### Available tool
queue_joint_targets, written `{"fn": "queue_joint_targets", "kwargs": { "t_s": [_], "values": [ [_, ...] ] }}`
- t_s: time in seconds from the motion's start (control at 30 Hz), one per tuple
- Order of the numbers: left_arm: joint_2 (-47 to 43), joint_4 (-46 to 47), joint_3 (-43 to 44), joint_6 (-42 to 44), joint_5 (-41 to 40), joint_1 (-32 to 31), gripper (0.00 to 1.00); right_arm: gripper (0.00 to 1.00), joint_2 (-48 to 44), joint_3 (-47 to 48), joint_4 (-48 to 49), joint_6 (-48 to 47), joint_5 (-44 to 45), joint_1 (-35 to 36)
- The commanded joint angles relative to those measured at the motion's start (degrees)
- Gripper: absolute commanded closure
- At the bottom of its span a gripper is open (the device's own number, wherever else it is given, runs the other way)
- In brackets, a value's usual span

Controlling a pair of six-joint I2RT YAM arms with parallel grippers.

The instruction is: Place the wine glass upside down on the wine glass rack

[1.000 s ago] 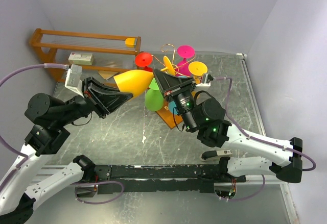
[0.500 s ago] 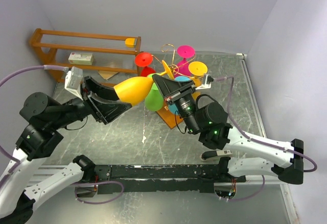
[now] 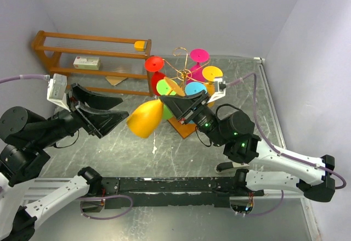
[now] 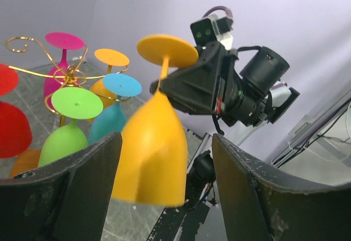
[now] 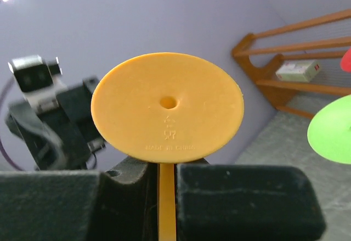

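The wine glass (image 3: 145, 119) is orange-yellow and hangs bowl down. My right gripper (image 3: 169, 101) is shut on its thin stem (image 5: 166, 197), just under the round foot (image 5: 167, 106). My left gripper (image 3: 123, 111) stands open to the left of the bowl (image 4: 151, 153), which sits just beyond its fingers (image 4: 82, 186) without touching them. The wine glass rack (image 3: 184, 75), a gold wire tree on an orange base (image 3: 184, 127), stands right behind the right gripper. Several coloured glasses hang upside down on it.
A brown wooden shelf unit (image 3: 93, 54) stands at the back left, holding a white box (image 3: 86, 62) and a small orange item (image 3: 140, 45). Red (image 3: 154, 63), pink (image 3: 198, 55), green (image 3: 163, 87) and blue (image 3: 194, 89) glasses crowd the rack's arms.
My left gripper has opened, let go of the bowl and drawn back to the left. The glass now hangs from the right gripper alone, its bowl swung downward.
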Motion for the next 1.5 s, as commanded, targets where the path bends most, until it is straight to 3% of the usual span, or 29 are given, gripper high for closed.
{"fn": "queue_joint_targets", "kwargs": {
  "t_s": [0.0, 0.3, 0.67, 0.87, 1.07, 1.47],
  "values": [
    [1.3, -2.3, 1.1, -6.4, -5.4, -0.2, 0.23, 1.0, -1.6, -0.1, -6.5, -10.8, -11.6, 0.0],
    [2.5, 3.8, -4.5, -20.0, -1.2, -0.1, 0.23, 1.0, -1.9, -1.5, -12.4, -23.8, -17.0, 0.5],
    [2.9, 11.7, -13.4, -31.1, 4.9, -0.2, 0.24, 1.0, -0.3, -1.6, -13.6, -31.1, -19.6, 1.2],
    [3.6, 8.0, -12.6, -31.9, 4.8, -0.2, 0.29, 1.0, 0.6, -1.1, -13.8, -32.9, -18.5, 1.5],
    [5.4, 9.2, -15.0, -40.6, 13.3, -0.2, 0.38, 1.0, 2.1, 0.9, -16.4, -36.0, -17.9, 1.6],
    [3.6, 3.9, -16.3, -40.1, 7.0, -0.2, 0.54, 1.0, 3.8, 1.5, -17.2, -39.6, -20.0, 2.2]
  ]
}}
